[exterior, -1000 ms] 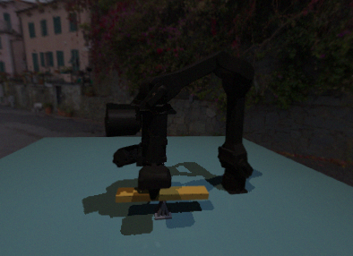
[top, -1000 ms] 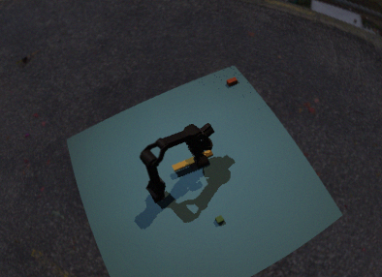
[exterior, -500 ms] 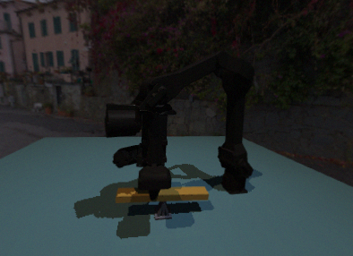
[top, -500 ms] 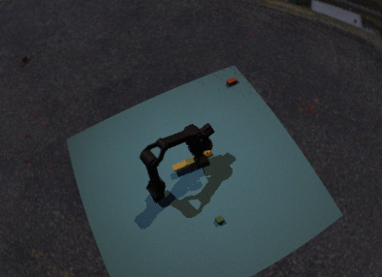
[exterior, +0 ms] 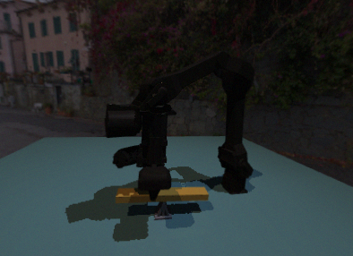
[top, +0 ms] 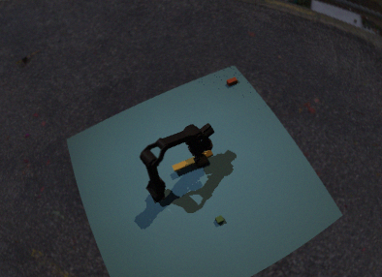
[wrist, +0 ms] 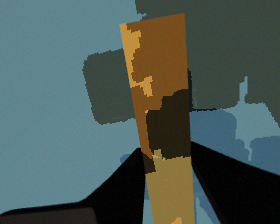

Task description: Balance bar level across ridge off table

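The orange-yellow bar [top: 183, 165] [exterior: 193, 193] [wrist: 161, 55] looks about level, held above the table with its shadow below it. My gripper [top: 201, 160] [exterior: 154, 193] [wrist: 164, 150] is shut on the bar, a little left of its middle in the exterior view. The small grey ridge [exterior: 163, 213] stands on the table under about the middle of the bar. Its top is at or very close to the bar's underside; I cannot tell if they touch. The ridge is hidden in the top view and in the wrist view.
A small green cube [top: 220, 220] and a red block [top: 232, 81] lie on the blue-green table [top: 281, 199], both away from the bar. The red block is near the far corner. The arm's base [top: 156, 190] [exterior: 235, 181] stands beyond one end of the bar.
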Tool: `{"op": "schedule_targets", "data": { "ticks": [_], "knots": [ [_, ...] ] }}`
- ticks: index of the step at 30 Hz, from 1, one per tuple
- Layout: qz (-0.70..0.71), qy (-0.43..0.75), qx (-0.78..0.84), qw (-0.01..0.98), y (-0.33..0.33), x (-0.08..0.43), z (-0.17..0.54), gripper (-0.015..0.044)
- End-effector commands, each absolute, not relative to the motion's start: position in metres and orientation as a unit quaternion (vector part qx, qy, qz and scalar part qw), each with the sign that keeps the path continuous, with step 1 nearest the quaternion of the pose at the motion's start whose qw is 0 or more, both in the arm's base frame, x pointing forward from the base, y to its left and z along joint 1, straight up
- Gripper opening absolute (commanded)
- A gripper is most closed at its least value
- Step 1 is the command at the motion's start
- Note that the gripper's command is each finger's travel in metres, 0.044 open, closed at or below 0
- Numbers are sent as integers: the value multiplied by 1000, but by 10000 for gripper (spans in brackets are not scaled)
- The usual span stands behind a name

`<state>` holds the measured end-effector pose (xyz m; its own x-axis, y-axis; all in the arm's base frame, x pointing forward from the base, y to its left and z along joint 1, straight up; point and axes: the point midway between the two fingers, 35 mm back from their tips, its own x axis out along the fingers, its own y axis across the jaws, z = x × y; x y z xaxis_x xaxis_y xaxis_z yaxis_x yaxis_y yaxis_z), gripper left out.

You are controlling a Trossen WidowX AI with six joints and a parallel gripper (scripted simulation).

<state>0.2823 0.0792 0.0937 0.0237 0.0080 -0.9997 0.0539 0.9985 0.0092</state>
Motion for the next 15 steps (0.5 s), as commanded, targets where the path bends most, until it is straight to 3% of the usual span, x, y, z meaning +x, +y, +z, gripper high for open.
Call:
{"op": "schedule_targets", "data": {
  "ticks": [1,15],
  "knots": [
    [-15,698,21,716,79,283,93,0],
    [-15,698,21,716,79,283,92,0]
  ]
}}
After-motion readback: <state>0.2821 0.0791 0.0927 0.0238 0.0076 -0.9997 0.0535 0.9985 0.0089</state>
